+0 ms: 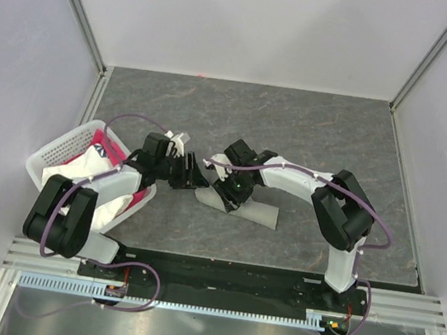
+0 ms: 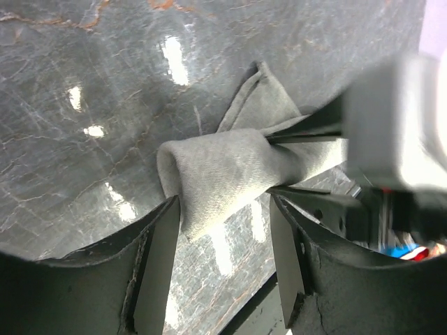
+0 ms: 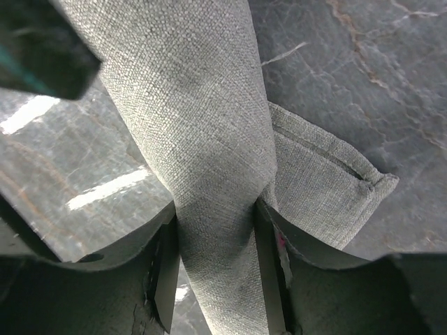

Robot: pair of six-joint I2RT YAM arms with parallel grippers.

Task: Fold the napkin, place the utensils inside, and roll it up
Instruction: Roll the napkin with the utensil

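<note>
well left of the napkin point(image 1: 254, 213), a white basket point(image 1: 45, 161) holding a pink cloth point(image 1: 95, 133) and a white cloth point(image 1: 82, 168), neither part of the task. just left of the napkin, left pincer point(image 2: 224, 204): jaws wide apart, straddling the roll's free end, one finger point(image 2: 159, 258) brushing the fabric, nothing clamped. napkin itself: grey-green, loosely rolled over on the dark table point(image 1: 311, 138), its end still open, one hemmed corner loose beside it. utensils not visible, presumably wrapped inside, though not confirmable. further along the napkin, right pincer point(image 3: 216, 218): closed on the tube, both fingers pressed against the cloth — gripping it. judged stage: folding essentially done, rolling not yet. left to do — finishing the roll, tidying the loose corner and letting go.
</note>
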